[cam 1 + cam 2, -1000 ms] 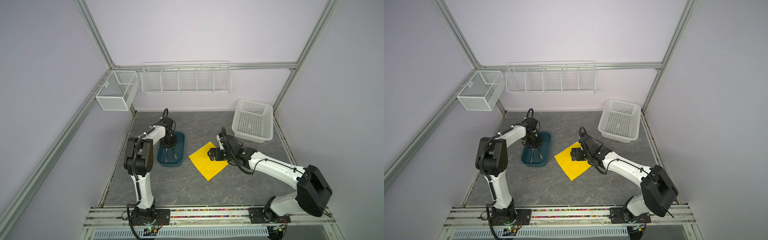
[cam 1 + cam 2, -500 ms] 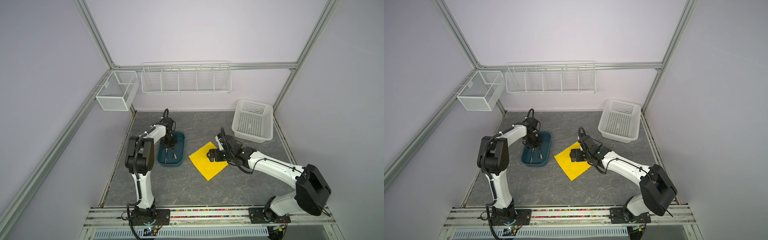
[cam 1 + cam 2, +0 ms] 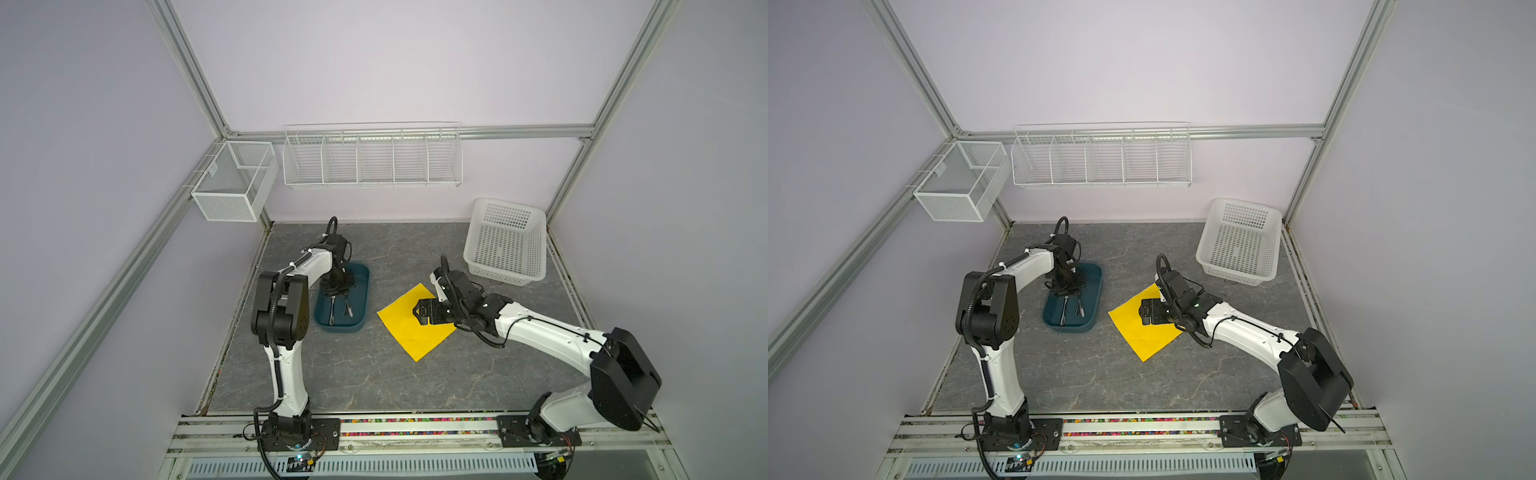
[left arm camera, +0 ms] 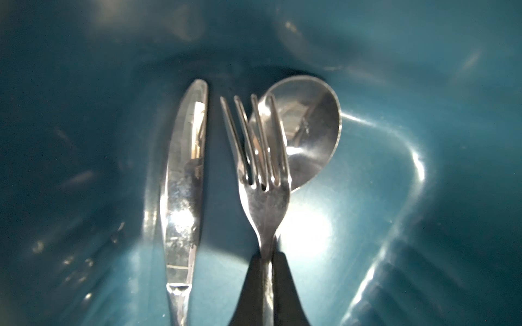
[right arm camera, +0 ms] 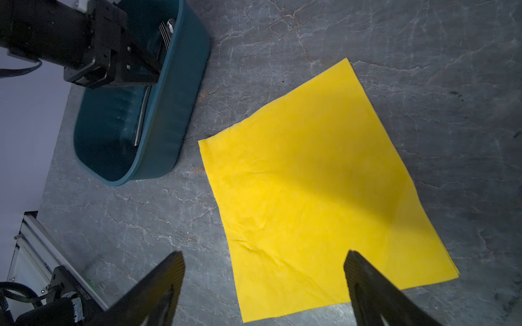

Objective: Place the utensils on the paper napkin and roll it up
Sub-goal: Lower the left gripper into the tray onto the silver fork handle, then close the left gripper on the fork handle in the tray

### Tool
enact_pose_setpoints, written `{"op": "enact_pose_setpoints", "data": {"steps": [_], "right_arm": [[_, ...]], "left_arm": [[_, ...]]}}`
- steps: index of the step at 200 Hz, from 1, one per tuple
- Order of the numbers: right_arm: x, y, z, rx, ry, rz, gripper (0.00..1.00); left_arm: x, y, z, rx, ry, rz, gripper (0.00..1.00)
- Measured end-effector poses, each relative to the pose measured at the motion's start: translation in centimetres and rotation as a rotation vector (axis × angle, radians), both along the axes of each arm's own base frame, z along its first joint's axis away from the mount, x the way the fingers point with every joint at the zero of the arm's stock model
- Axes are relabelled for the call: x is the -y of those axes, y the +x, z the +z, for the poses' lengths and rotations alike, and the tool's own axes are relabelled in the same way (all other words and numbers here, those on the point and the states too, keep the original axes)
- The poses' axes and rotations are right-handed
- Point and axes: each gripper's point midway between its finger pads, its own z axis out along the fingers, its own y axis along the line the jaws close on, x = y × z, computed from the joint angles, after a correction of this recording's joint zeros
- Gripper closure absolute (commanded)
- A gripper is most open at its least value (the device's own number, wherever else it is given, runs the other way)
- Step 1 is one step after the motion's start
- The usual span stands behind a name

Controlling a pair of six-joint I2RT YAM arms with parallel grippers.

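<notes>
A silver fork (image 4: 262, 169), knife (image 4: 183, 183) and spoon (image 4: 308, 127), the utensils, lie side by side inside a teal tub (image 3: 362, 291). My left gripper (image 4: 267, 258) reaches down into the tub (image 3: 1096, 291) and is shut on the fork's neck. The spoon's handle is hidden under the fork. The yellow paper napkin (image 3: 409, 332) lies flat on the grey table to the right of the tub, seen in both top views (image 3: 1142, 338). My right gripper (image 5: 264, 254) hovers open over the napkin's (image 5: 310, 183) edge, with nothing between its fingers.
A white plastic basket (image 3: 505, 243) stands at the back right corner. A wire rack (image 3: 372, 156) and a mesh box (image 3: 235, 187) hang on the walls above the table. The arm bases sit on a rail (image 3: 415, 428) along the front edge.
My left gripper's jaws have closed on the fork inside the tub. Both arms stay about where they were.
</notes>
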Motion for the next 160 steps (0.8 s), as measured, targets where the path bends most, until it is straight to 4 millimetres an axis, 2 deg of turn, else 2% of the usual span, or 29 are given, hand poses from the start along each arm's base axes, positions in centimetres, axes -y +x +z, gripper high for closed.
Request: {"op": "enact_pose_setpoints", "data": {"steps": [59,113,160], "right_arm": [[0.4,-0.1,-0.2,-0.003,-0.016,-0.008,0.08],[0.8,-0.4,-0.7,-0.013,-0.026,-0.020,0.08],[1.5,-0.5,-0.3,0.000,-0.029,-0.042,0.09]], "left_arm": [[-0.3,-0.5,0.5,0.002,0.008,0.002,0.97],[0.0,-0.6,3.0,0.053,-0.015,-0.004,0.97],[1.2,-1.1,2.8,0.050,-0.016,-0.033,0.97]]}}
